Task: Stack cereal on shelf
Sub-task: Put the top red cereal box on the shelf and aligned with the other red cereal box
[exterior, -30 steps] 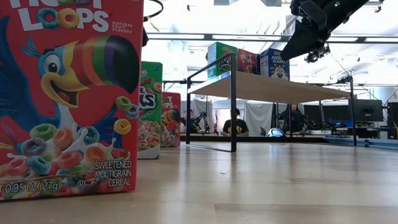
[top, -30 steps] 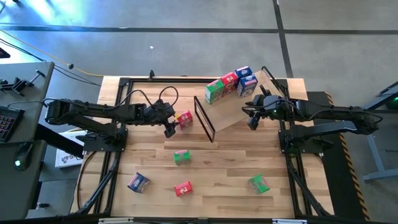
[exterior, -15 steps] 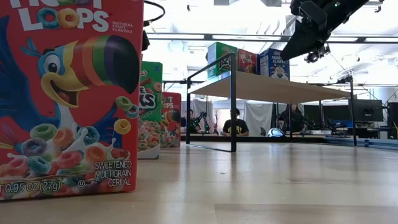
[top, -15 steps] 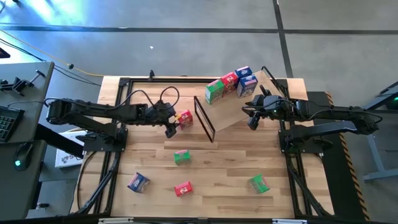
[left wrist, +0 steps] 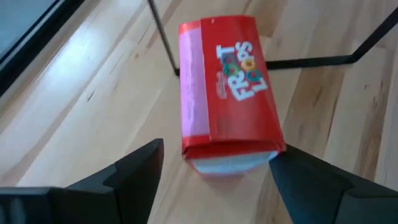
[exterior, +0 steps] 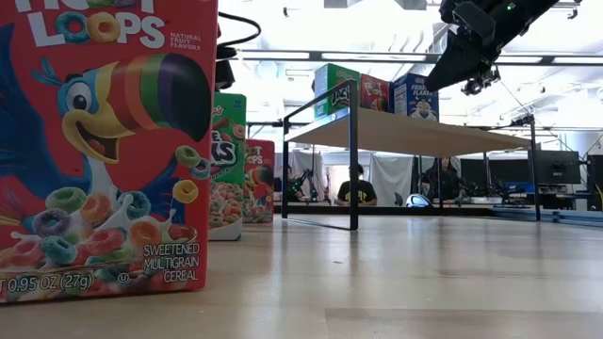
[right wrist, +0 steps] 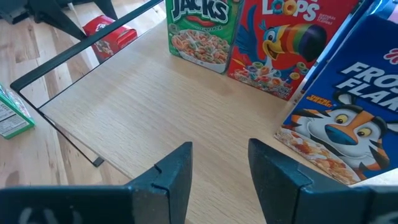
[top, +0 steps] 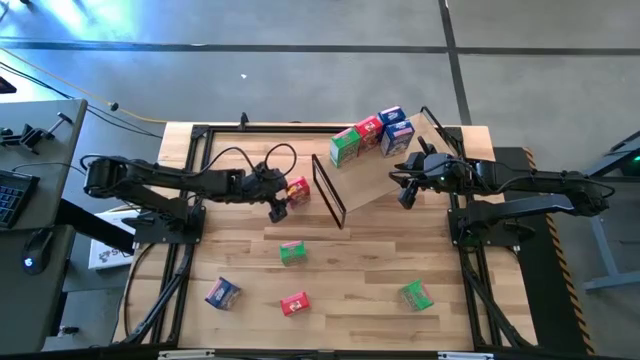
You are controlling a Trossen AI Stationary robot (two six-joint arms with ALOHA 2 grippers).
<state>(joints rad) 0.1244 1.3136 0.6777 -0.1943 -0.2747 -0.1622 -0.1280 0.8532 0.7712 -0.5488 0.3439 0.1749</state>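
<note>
While my left claw [top: 277, 207] hangs just left of centre in the high view, its fingers stand released on either side of a red cereal box [top: 296, 191] standing upright on the desk [top: 360, 290], not yet touching it. I read this as lining up for a pickup: in the left wrist view the box [left wrist: 227, 93] sits squarely ahead between the two fingers, so a short push forward and a squeeze should take it. It stands just left of the shelf's black wire frame [top: 330, 190], so I must watch for clipping that.

My right claw [top: 404, 196] waits over the shelf [top: 375, 175] in the upper right, its fingers partly apart and holding nothing, probably parked clear of the boxes. Four boxes already stand at the shelf's far edge: green [top: 345, 146], red [top: 370, 131] and two blue [top: 397, 138]. Along the bottom of the high view, four more wait on the desk: green [top: 292, 252], blue [top: 222, 293], red [top: 294, 303] and green [top: 416, 295].
</note>
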